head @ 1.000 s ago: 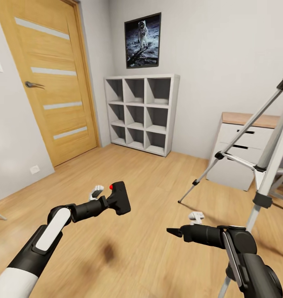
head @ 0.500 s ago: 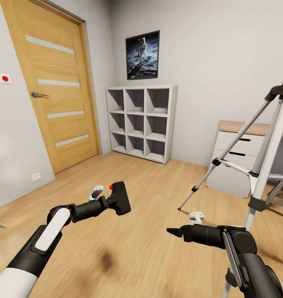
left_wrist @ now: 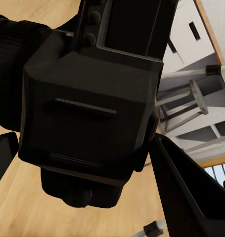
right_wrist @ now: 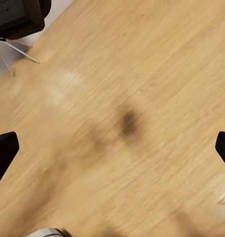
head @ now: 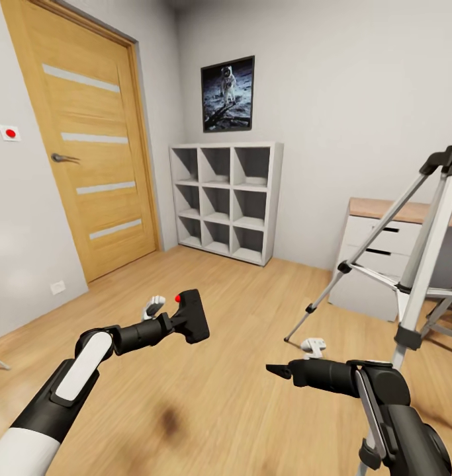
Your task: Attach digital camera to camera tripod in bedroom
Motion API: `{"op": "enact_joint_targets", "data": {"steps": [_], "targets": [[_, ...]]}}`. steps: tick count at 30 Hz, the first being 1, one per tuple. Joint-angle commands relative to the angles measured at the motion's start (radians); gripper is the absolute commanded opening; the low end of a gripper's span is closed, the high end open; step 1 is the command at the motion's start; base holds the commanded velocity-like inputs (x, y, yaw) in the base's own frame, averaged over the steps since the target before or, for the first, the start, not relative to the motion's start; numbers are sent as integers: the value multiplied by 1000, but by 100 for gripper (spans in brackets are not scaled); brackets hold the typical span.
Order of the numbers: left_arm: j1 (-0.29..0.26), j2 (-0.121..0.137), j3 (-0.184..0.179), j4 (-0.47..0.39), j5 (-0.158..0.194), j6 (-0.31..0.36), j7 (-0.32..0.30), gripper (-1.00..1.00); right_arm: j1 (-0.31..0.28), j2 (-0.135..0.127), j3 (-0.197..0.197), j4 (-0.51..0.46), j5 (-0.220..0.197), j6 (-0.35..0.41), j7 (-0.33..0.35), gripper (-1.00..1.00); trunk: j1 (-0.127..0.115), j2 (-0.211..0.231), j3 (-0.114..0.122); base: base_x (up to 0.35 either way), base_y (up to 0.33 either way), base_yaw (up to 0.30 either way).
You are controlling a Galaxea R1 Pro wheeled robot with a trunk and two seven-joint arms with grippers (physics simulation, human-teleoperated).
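Black digital camera (head: 190, 317) sits pinched in my left gripper (head: 176, 324) above the wood floor (head: 239, 311); my right gripper (right_wrist: 112, 143), fingers spread and holding nothing, hangs beside the camera tripod (head: 421, 264).

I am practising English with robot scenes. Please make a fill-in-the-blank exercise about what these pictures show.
1. The left pincer is shut on the digital ____.
2. The right pincer is open and holds ____.
3. The camera tripod stands on the robot's ____ side, in front of the desk.
4. On the wall above the white cube shelves hangs a picture of an ____.

Missing words: camera; nothing; right; astronaut
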Motion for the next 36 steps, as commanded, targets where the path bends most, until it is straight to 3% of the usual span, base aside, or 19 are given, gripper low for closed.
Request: {"op": "enact_joint_targets", "data": {"steps": [1, 36], "targets": [[-1, 1, -1, -1, -5, 2, -8, -100, -1, 0, -1, -1, 11, 4, 10, 100, -4, 7, 2, 0, 0, 0], [-1, -1, -1, 3, -7, 1, -8, -100, -1, 2, 4, 1, 11, 4, 8, 100, -138, 252, 112, 0, 0, 0]]}}
